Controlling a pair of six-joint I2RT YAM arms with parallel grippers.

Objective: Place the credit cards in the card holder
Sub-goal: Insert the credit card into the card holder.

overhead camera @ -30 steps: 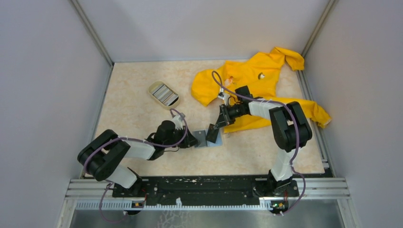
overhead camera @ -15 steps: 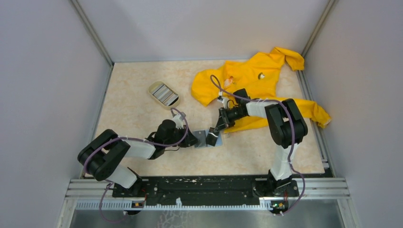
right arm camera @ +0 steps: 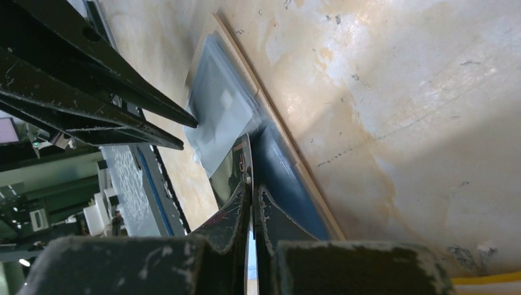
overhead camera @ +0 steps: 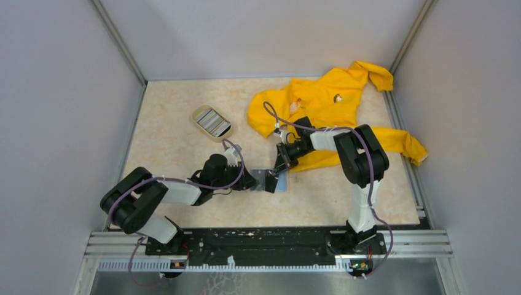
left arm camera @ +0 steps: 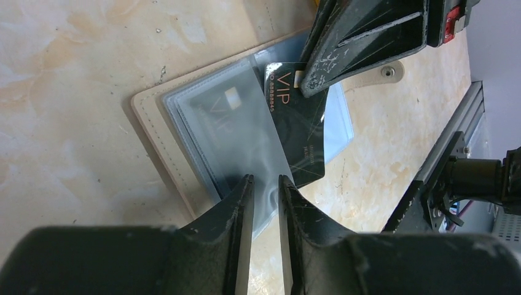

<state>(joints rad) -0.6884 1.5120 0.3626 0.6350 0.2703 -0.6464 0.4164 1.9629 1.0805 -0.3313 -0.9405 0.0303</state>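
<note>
You look to be about halfway. The card holder [overhead camera: 280, 184] lies open on the worktop [overhead camera: 172, 144] between the two arms. In the left wrist view a card [left arm camera: 221, 107] with a chip mark already sits behind frosted plastic. Its colour does not show through, so take it as probably another dark VIP card. The other dark grey card [left arm camera: 300, 132], printed VIP, is not in yet.

Your right fingers [left arm camera: 350, 43] are clenched on that card's VIP end, holding it over the holder's right half, just beside the stack of sleeves. Your left fingers [left arm camera: 241, 206] are pinched nearly together on the lower corner of the clear sleeve [left arm camera: 246, 141] — apparently to keep its mouth open.

In the left wrist view the card's long axis runs nearly top to bottom, from the gripped end at the top to the free end lower down. That puts it nearly parallel to the sleeve's open edge. From the right wrist camera it shows almost edge-on, so it is tilted steeply rather than lying flat. Its long left edge either touches the sleeve or slips under it — I cannot tell which. What is left, as I judge it, is to slide the card sideways into the sleeve and then release with both sets of fingers.
</note>
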